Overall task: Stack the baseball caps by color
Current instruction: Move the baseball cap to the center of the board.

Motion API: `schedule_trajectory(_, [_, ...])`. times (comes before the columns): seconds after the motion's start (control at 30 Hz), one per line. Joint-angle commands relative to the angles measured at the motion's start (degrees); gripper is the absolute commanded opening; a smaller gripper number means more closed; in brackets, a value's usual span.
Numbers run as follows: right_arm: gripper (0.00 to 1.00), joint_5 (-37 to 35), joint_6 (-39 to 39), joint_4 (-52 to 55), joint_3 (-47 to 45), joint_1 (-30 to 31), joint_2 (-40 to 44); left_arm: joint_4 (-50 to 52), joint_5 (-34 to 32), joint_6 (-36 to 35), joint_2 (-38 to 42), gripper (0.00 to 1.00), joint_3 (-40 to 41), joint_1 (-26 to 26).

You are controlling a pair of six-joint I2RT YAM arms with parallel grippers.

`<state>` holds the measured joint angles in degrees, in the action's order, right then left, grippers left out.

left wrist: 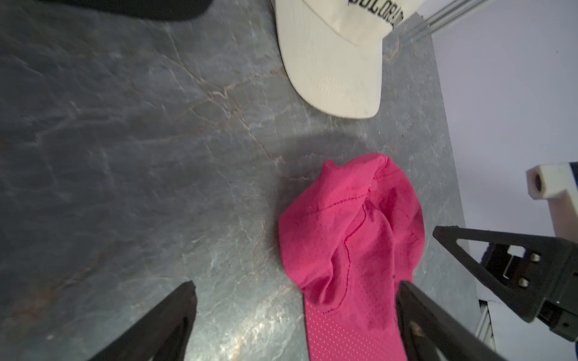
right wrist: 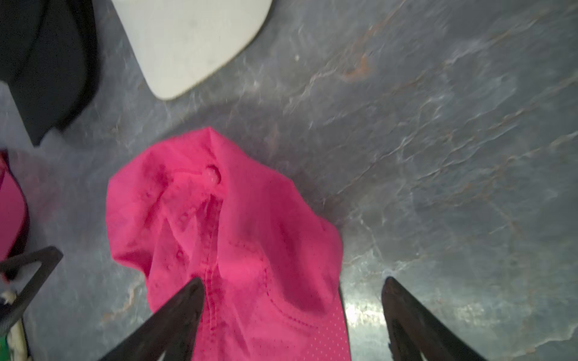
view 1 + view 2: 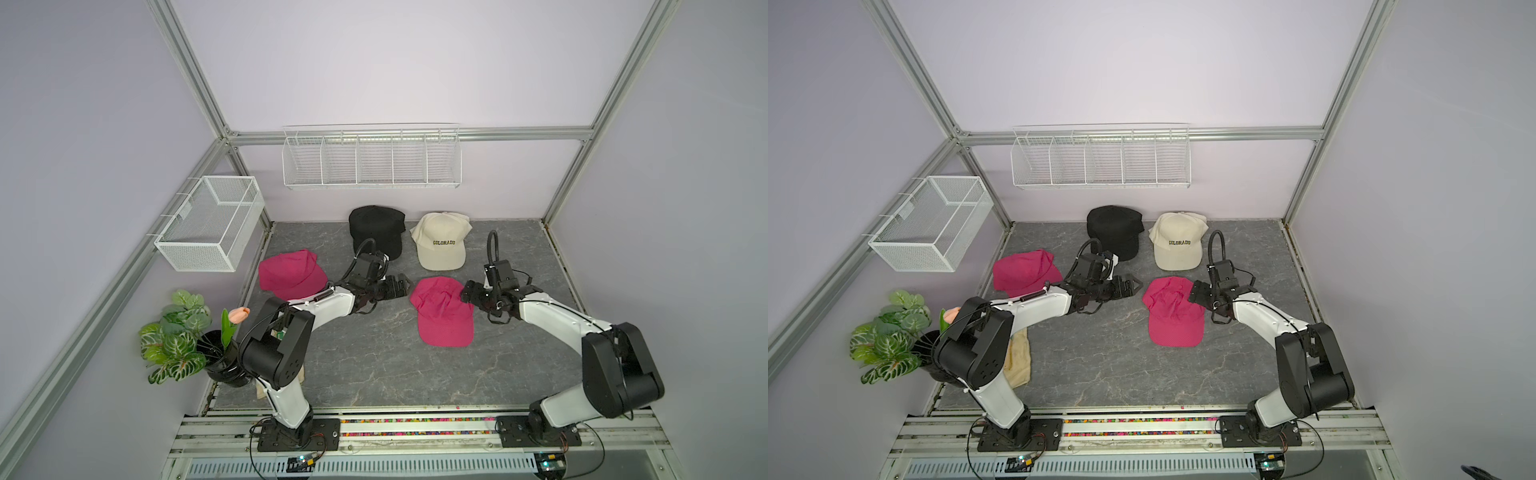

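Lying between left jaws, right jaws: centre pink cap (image 3: 440,320); both gaping, empty.

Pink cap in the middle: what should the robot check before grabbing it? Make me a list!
1. Right gripper open: ok, jaws wide, holding nothing.
2. Left gripper open and empty: ok.
3. Crumpled magenta fabric cap lying free on the grey stone-look table: ok.
4. Right gripper touching that cap: cannot tell; one finger is over the crown, the other over bare table.
5. Second magenta fabric cap with nothing stacked on it: ok.
6. Those two stacked together: not ok, they lie apart.
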<state>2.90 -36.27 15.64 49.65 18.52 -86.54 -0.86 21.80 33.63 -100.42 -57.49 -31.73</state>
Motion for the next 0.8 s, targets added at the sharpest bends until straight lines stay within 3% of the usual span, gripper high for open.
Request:
schedule_trajectory(0.0, [0.89, 8.8, 4.8, 2.5, -1.4, 0.2, -1.3, -0.2, 5.3, 1.9, -1.6, 1.00, 0.6, -1.6])
schedule_trajectory(0.27, [0.89, 11.1, 0.9, 3.7, -4.9, 1.4, -2.2, -5.3, 11.6, 6.8, -8.0, 0.99, -2.4, -2.8])
schedule_trajectory(0.57, [0.89, 20.8, -11.7, -4.7, -5.3, 8.5, -3.1, -0.4, 10.6, 3.9, -11.9, 0.99, -8.2, -2.9])
schedule_trajectory(0.63, [0.89, 19.1, -11.5, -3.5, -4.4, 8.5, -2.4, 1.6, 9.0, 2.2, -11.7, 1.00, -9.6, -2.9])
schedule_trajectory(0.77, [0.89, 5.7, -5.0, 5.2, -2.2, 7.8, 2.7, 5.7, 4.2, -1.1, -9.5, 1.00, -10.2, -2.0])
